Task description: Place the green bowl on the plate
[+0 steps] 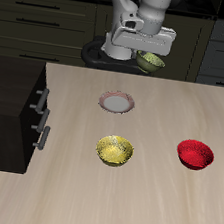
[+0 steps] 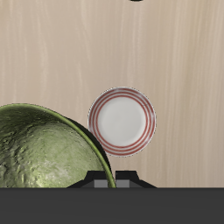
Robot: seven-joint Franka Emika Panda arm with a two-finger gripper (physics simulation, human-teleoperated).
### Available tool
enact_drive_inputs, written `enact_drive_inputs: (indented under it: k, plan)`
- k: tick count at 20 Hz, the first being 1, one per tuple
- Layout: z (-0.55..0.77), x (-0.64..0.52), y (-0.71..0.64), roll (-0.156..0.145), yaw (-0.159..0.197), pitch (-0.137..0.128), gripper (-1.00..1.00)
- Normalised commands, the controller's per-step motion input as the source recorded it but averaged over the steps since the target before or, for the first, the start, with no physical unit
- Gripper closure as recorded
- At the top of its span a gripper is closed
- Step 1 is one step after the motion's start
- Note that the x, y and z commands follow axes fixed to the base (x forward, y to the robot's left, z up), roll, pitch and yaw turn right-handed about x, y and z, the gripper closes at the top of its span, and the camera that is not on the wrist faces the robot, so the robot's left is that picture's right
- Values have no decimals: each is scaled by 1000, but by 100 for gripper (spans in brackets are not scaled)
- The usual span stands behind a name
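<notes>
Green bowl (image 2: 44, 149) glossy olive, held above plate (image 2: 122, 121).

My arm hangs high over the back of the tabletop, wrist pointing straight down. My tool (image 1: 149, 55) is lifted well clear of the surface, its fingers closed on the rim of the green bowl (image 1: 150, 61).

Green bowl (image 2: 39, 149) olive, glossy, mottled inside; plate (image 2: 122, 121) whitish centre, pinkish-brown ringed rim; yellow bowl (image 1: 115, 150); red bowl (image 1: 194, 154); light wood-grain table (image 1: 152, 201).
</notes>
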Motion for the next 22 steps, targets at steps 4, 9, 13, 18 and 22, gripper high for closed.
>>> enact_drive_inputs:
  k: [4,9,13,18,22]
  plan:
    - [17,-60,-214,-38,-11,2,100]
    - [47,-63,-144,-33,-8,-11,100]
    - [60,49,19,-4,0,-8,100]
    - [42,86,15,6,-6,-9,100]
    - [48,166,86,29,-23,1,100]
